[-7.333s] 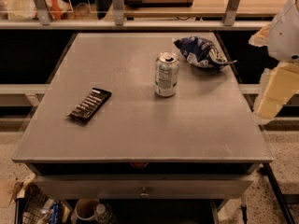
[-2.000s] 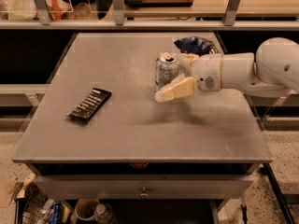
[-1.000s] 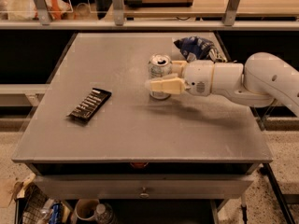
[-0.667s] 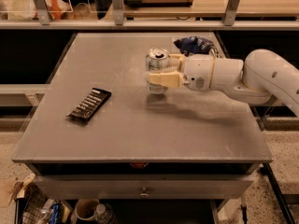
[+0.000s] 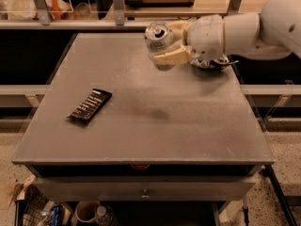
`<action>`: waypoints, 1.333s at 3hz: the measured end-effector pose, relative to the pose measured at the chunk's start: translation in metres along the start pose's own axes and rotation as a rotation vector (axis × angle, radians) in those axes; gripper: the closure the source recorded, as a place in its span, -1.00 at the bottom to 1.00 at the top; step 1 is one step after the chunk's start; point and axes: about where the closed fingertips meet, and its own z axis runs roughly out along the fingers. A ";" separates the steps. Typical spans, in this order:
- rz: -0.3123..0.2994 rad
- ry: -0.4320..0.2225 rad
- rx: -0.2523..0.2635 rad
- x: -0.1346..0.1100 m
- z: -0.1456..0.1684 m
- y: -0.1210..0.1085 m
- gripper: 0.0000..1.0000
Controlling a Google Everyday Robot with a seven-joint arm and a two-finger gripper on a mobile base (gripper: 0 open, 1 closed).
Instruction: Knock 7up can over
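Note:
The 7up can (image 5: 157, 36), silvery-green with a silver pull-tab top, is held between the cream fingers (image 5: 170, 57) of my gripper (image 5: 163, 45). The can is off the grey table (image 5: 141, 126), in the air over its far middle part, tilted slightly with its top towards the camera. A faint shadow lies on the tabletop below it. My white arm (image 5: 244, 27) reaches in from the right.
A flat black bar with white marks (image 5: 90, 105) lies on the table's left side. A dark blue chip bag (image 5: 214, 63) sits at the far right, mostly hidden behind my arm. Shelving and a rail stand behind the table; clutter sits on the floor below.
My gripper came in from the right, closed around the can and raised it off the table, moving it up and slightly left. The black bar has not moved.

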 end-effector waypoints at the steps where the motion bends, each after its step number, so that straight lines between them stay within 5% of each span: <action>1: -0.240 0.178 -0.132 -0.015 -0.009 -0.006 1.00; 2: -0.395 0.326 -0.259 -0.016 -0.018 0.004 1.00; 4: -0.606 0.555 -0.342 0.009 -0.041 0.017 1.00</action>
